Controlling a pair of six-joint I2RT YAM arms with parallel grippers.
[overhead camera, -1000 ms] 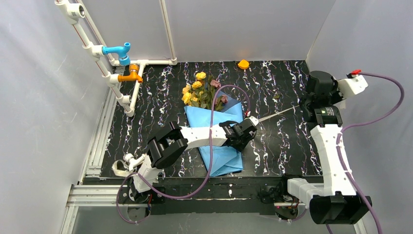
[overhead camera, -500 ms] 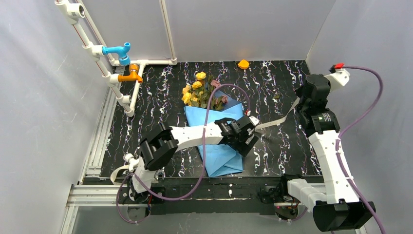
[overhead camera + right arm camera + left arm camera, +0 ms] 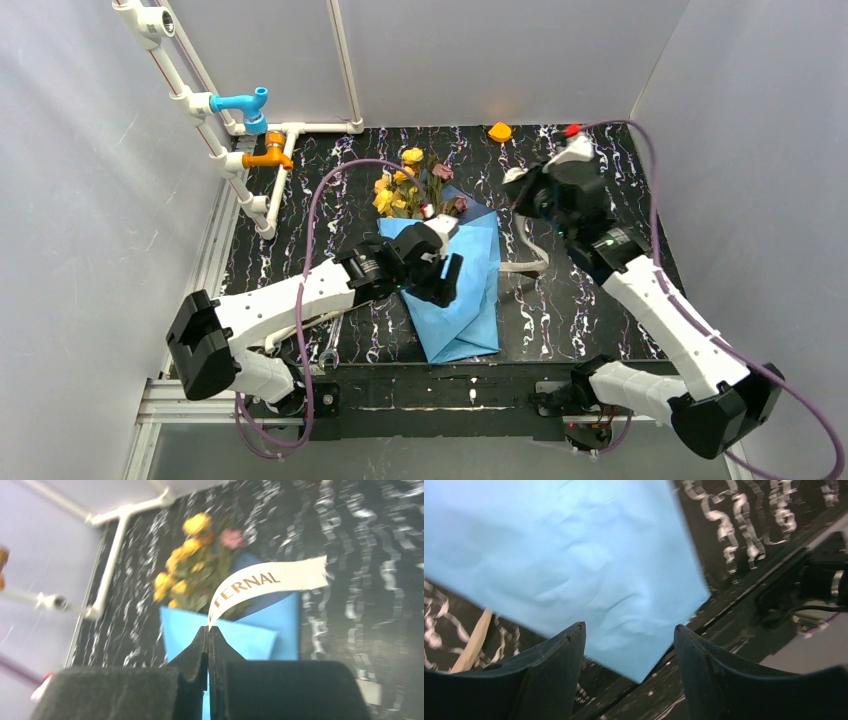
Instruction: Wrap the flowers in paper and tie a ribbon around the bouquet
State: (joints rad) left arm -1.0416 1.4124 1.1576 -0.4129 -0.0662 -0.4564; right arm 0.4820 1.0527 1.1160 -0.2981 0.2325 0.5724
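Wrapping looks done, tying yet to do: your right gripper [image 3: 208, 630] pinches the ribbon [image 3: 270, 577] tight, flowers [image 3: 192, 555] in the paper [image 3: 180, 625] just beyond its tips; your left gripper [image 3: 629, 635] hangs open, empty, paper directly beneath it.

The left arm [image 3: 290, 295] reaches low from the near left toward the middle, and the left gripper [image 3: 629, 630] points down with its jaws spread and nothing between them. The right arm [image 3: 670, 315] stretches to the far middle, with the right gripper [image 3: 208, 629] pinched tight on the ribbon [image 3: 270, 577].
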